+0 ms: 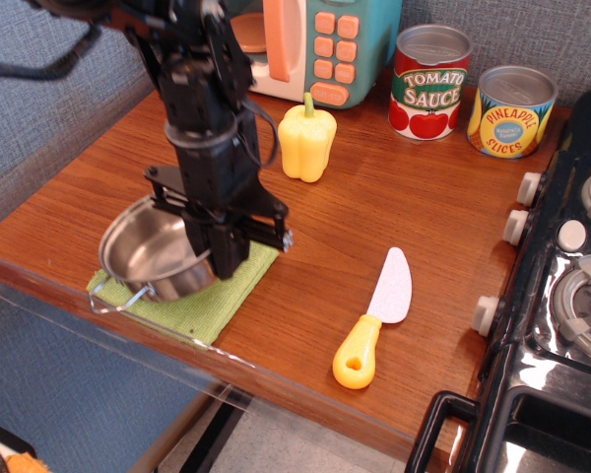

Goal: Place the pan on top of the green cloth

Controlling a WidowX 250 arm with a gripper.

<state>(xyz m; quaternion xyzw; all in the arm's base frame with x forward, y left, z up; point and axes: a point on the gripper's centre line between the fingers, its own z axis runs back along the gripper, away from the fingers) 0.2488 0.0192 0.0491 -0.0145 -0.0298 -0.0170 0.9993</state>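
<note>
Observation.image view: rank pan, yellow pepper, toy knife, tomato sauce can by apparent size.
1. pan, partly hidden by the arm
2. toy knife, longest, but slim
3. tomato sauce can
4. yellow pepper, the smallest; both sit farther from the camera.

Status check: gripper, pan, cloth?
Gripper shut on pan rim. Pan tilted over green cloth, not released. Nothing in the way; yellow pepper and toy knife stand apart.

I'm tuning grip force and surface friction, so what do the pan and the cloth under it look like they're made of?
The pan looks like polished stainless steel: mirror-bright walls reflecting the surroundings, with a thin wire loop handle. The green cloth appears to be soft woven fabric, matte with a visible weave texture; the fibre type can't be told.
</note>
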